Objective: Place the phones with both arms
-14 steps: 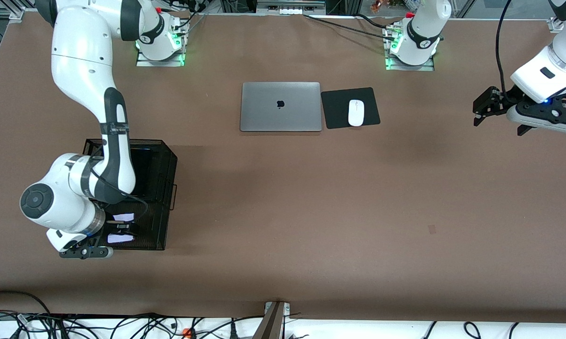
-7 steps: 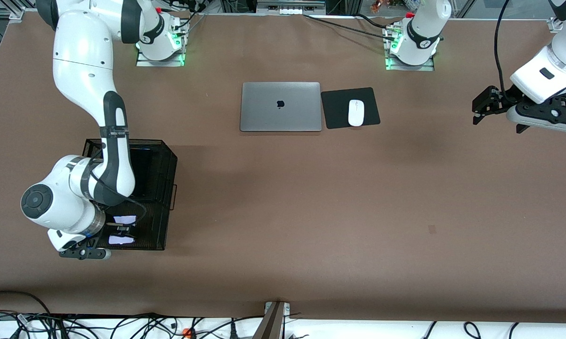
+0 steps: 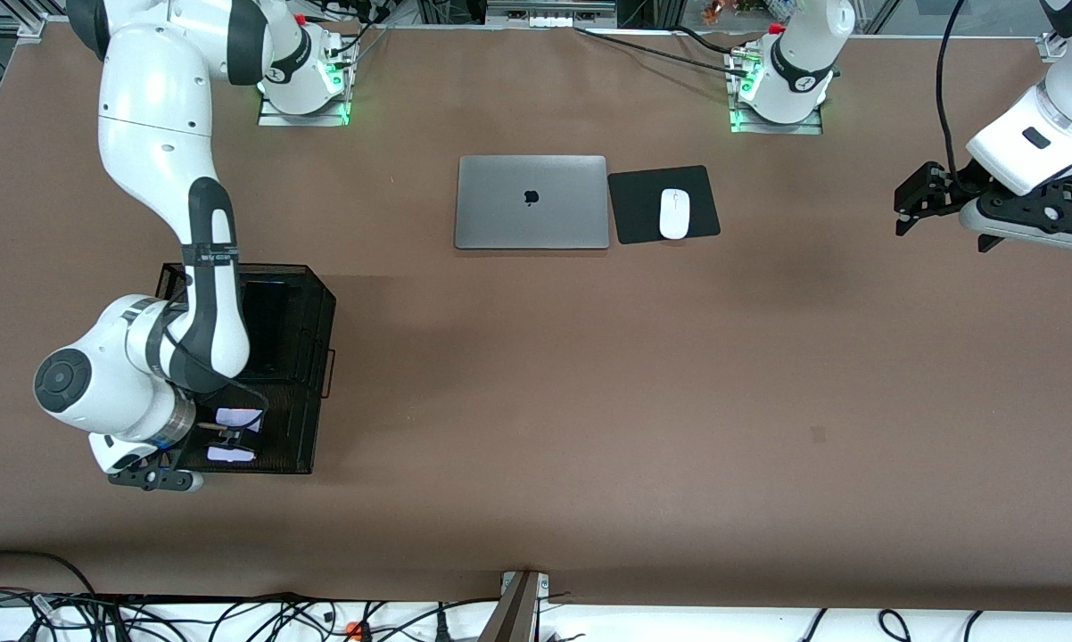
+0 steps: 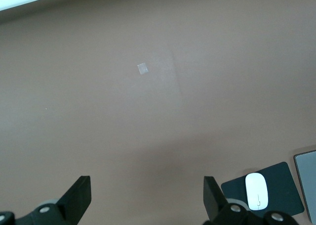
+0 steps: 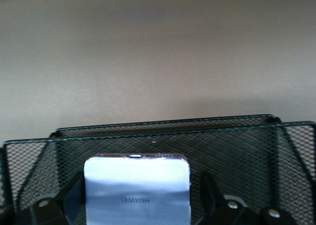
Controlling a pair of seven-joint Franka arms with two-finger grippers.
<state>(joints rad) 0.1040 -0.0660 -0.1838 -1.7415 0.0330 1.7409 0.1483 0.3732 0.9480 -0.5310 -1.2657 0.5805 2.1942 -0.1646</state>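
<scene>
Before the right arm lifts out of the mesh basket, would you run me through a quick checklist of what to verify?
1. Right gripper let go: ok; its fingers stand apart from the pale phone's edges.
2. Pale phone inside the black mesh basket: ok; the basket wall stands around it.
3. Phone lying flat on the basket floor: cannot tell.
4. Other phones in the basket: cannot tell; a dark slab lies in the basket farther from the front camera, partly covered by the arm.
5. Left gripper out of the way: ok; open, empty, waiting over bare table at its own end.
6. Laptop and mouse away from the basket: ok.
</scene>
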